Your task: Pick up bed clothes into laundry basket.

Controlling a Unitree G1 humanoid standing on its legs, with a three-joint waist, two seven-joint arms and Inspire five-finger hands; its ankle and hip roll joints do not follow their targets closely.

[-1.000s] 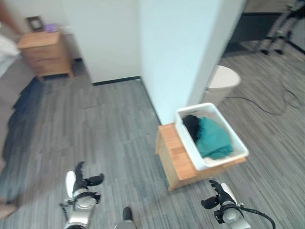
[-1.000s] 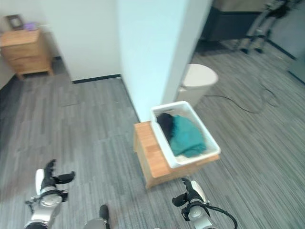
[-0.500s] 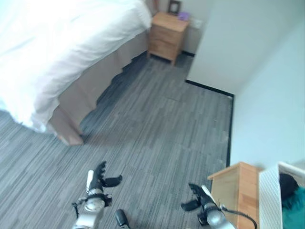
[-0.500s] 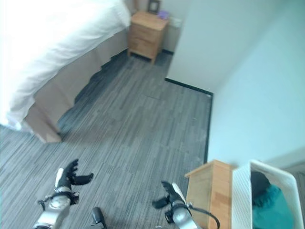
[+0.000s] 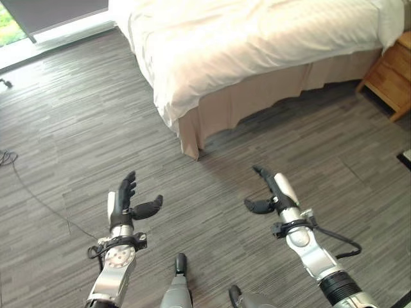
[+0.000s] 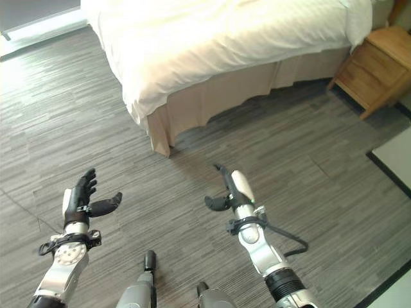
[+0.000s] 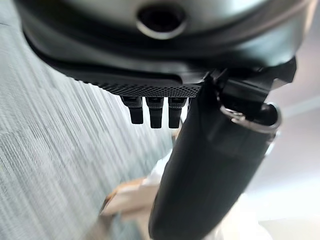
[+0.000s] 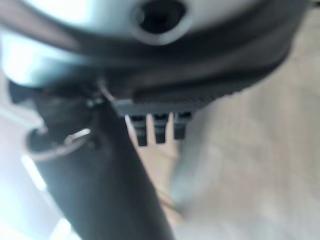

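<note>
A bed (image 5: pixel 257 38) with a white sheet and a beige skirt (image 5: pixel 257 102) stands ahead, its near corner (image 6: pixel 151 128) a short way beyond both hands. My left hand (image 5: pixel 123 204) is raised low on the left, fingers straight and thumb out, holding nothing. My right hand (image 5: pixel 275 192) hangs at the same height to the right of it, fingers straight, also empty. The left wrist view looks past straight fingers (image 7: pixel 155 112) and the thumb (image 7: pixel 210 170) toward the bed. Straight fingers (image 8: pixel 156 128) show in the right wrist view too.
A wooden nightstand (image 6: pixel 379 64) stands at the bed's far right side. Grey plank floor (image 5: pixel 77 128) spreads to the left and between me and the bed. A pale wall's foot shows at the right.
The camera has swung left: the white basket on its wooden stand has left the view, and the bed now lies straight ahead. Both hands stay open and have risen a little.
</note>
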